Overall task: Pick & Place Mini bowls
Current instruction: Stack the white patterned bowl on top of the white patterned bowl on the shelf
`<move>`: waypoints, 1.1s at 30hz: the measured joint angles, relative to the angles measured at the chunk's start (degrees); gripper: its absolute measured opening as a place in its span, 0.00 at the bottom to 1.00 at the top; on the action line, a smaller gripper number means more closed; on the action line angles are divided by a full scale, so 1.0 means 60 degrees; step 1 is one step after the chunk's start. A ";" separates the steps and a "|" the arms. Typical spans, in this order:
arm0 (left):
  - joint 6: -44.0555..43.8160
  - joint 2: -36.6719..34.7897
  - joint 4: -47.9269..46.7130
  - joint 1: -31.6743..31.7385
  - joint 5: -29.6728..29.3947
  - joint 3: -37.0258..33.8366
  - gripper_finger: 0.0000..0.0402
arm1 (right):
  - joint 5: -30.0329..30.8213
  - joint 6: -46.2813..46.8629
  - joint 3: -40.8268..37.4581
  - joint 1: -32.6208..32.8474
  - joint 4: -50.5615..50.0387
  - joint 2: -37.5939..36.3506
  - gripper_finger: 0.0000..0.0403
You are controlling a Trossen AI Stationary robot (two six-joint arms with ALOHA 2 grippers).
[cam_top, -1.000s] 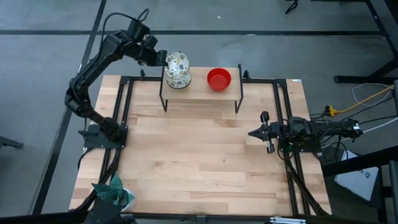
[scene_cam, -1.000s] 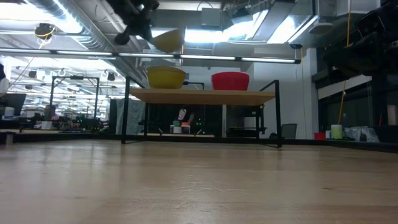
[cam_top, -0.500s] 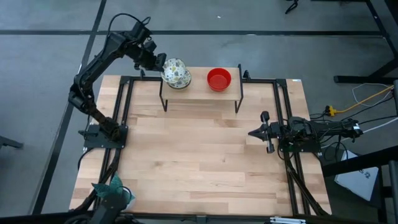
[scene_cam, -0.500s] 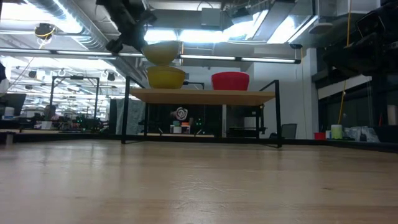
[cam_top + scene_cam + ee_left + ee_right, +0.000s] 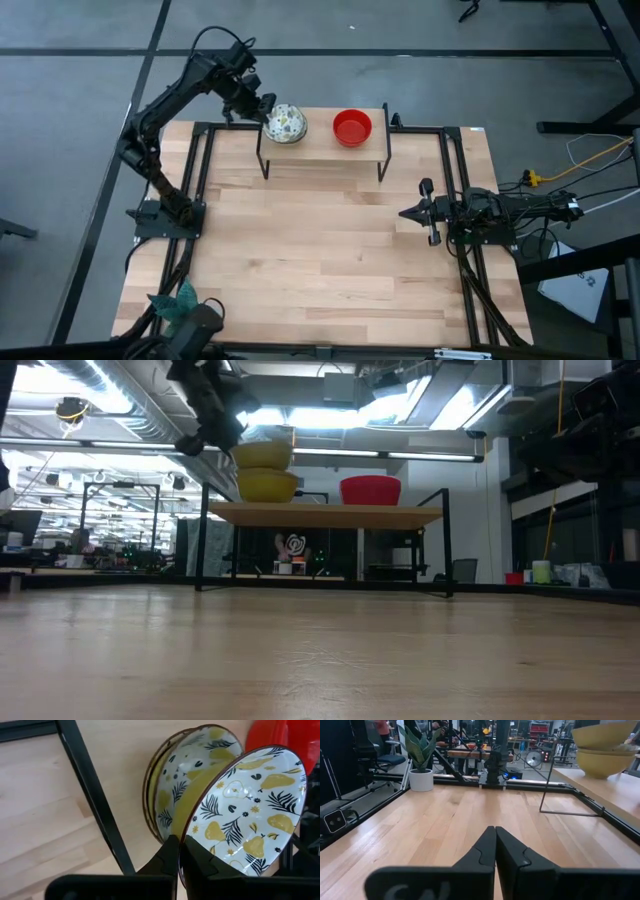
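two fingers (image 5: pixel 172 857) of left gripper (image 5: pixel 256 103) pinching rim of patterned bowl (image 5: pixel 250 815), white inside with yellow pears and dark leaves, yellow outside. just past the fingertips, second patterned bowl (image 5: pixel 187 762) underneath on raised shelf (image 5: pixel 320 140), held bowl nested in it or just above, cannot tell which. red bowl (image 5: pixel 352 127) farther along the same shelf, apart from the stack. right gripper (image 5: pixel 430 213) parked well away over right side of table (image 5: pixel 320 270), fingers (image 5: pixel 487 852) pressed together, nothing between.
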 joint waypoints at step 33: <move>0.0272 0.0256 0.0148 0.0015 -0.0651 0.0000 0.03 | -0.0004 0.0000 0.0000 0.0002 0.0002 0.0000 0.01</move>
